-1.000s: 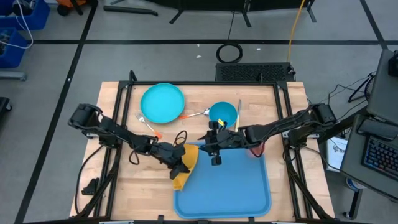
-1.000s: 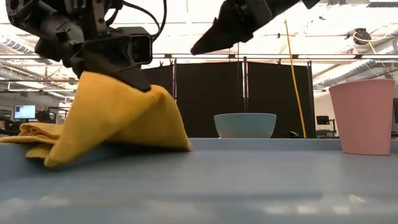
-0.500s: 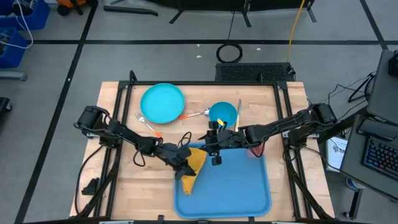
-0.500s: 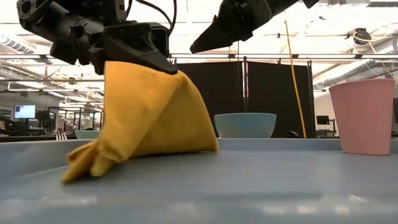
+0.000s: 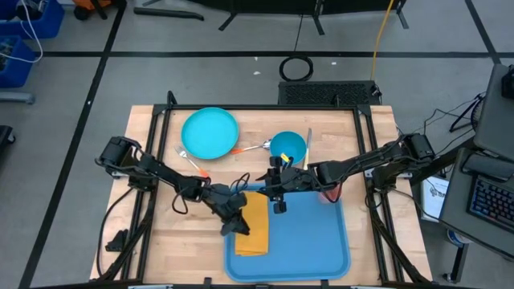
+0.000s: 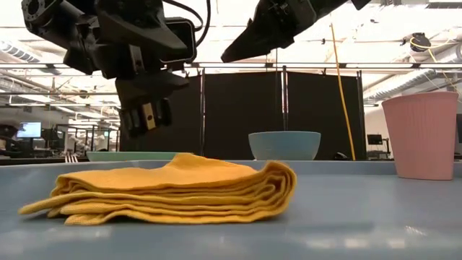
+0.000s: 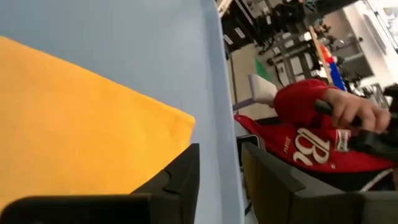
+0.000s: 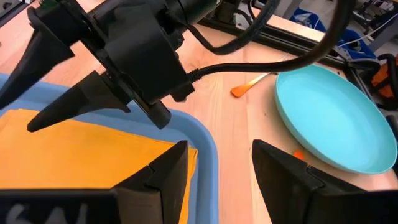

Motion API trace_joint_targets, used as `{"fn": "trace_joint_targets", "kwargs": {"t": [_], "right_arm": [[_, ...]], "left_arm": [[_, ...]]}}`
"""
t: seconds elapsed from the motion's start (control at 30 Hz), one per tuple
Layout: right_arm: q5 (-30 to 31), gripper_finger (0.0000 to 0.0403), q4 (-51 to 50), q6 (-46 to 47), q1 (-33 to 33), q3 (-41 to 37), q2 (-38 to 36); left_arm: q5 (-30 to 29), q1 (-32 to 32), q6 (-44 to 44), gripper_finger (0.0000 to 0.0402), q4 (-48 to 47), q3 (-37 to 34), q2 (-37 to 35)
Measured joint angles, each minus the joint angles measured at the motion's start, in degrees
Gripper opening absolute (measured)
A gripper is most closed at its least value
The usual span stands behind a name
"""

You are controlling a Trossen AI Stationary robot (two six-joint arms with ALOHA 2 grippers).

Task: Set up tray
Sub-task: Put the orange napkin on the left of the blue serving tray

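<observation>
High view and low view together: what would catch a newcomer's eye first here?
The folded yellow cloth lying flat on the left part of the blue tray, with the left gripper open just above its edge. The right gripper hangs open over the tray's far edge. Behind the tray sit a turquoise plate and a blue bowl, and a pink cup stands on the tray's far right corner.

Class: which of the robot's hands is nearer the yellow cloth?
Left. The left hand hangs open just above the cloth on the tray; the right hand hovers farther back.
</observation>
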Motion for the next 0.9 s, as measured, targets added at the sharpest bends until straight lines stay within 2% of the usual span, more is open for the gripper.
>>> {"fn": "trace_joint_targets", "kwargs": {"t": [0.1, 0.23, 0.3, 0.5, 0.63, 0.77, 0.9], "right_arm": [[-2.5, 0.0169, 0.4, 2.1, 0.0, -0.4, 0.0], [-10.3, 0.0169, -0.1, 5.3, 0.2, -1.3, 0.1], [-12.1, 0.0169, 0.0, 5.8, 0.7, -1.7, 0.1], [-12.1, 0.0169, 0.2, 6.0, 3.5, -2.2, 0.1], [-12.1, 0.0166, 0.4, 6.0, 4.9, -2.2, 0.1], [-12.0, 0.0137, 2.3, 7.1, 5.3, -2.2, 1.7], [-14.5, 0.0068, 5.4, 7.0, 4.9, -2.3, 5.9]], "left_arm": [[0.6, -0.2, 1.4, 0.0136, -0.1, 0.0, 0.0], [-5.1, -1.2, 5.4, 0.0139, 0.9, 0.0, 0.0], [-7.1, -1.5, 8.2, 0.0137, 2.7, 0.0, 0.0], [-8.1, -1.7, 17.6, 0.0133, 5.8, 0.0, -1.5], [-14.3, -2.3, 21.9, 0.0138, 4.4, -0.6, -5.2], [-21.2, -2.8, 26.1, 0.0142, 4.4, -3.5, -12.3], [-25.7, -3.0, 26.5, 0.0143, 2.8, -8.1, -19.9]]}}
